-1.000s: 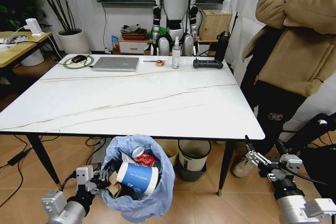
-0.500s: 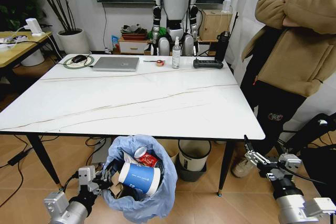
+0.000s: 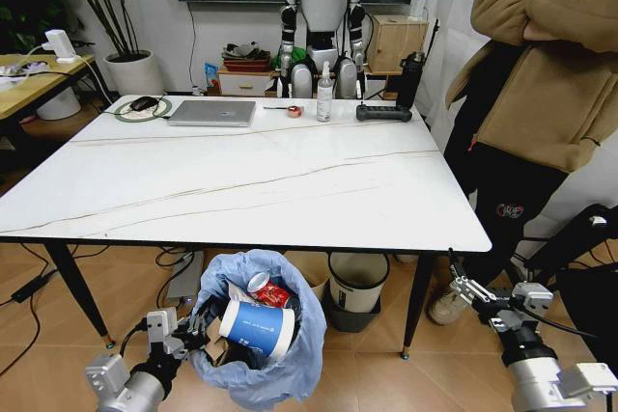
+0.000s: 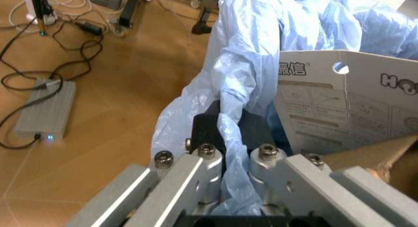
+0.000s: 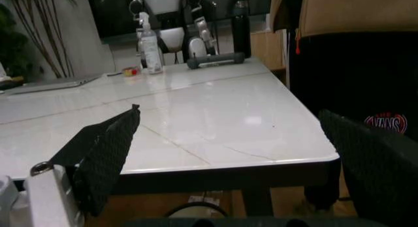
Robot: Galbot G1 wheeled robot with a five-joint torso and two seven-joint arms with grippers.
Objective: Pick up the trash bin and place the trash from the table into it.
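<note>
left gripper (image 4: 235, 139) pinches the trash bin's bag below the table (image 3: 241, 238) edge — right gripper (image 3: 470, 288) spread.

My near half of the table (image 3: 241, 190) is bare and open to pass over. Laptop (image 3: 213, 114), spray bottle (image 3: 324, 96) and black remote (image 3: 383, 113) line its far edge. A person (image 3: 541, 94) blocks its right side.

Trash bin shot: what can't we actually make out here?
- Trash bin base: head view, cut off by the picture's lower edge and wrapped in the bag.
- Bin rim: left wrist view, the bag bunched between the left gripper jaws hides it.
- Lower trash: head view, covered by the blue paper cup.
- Right gripper: head view, open, holding nothing; its arm is cut off.
</note>
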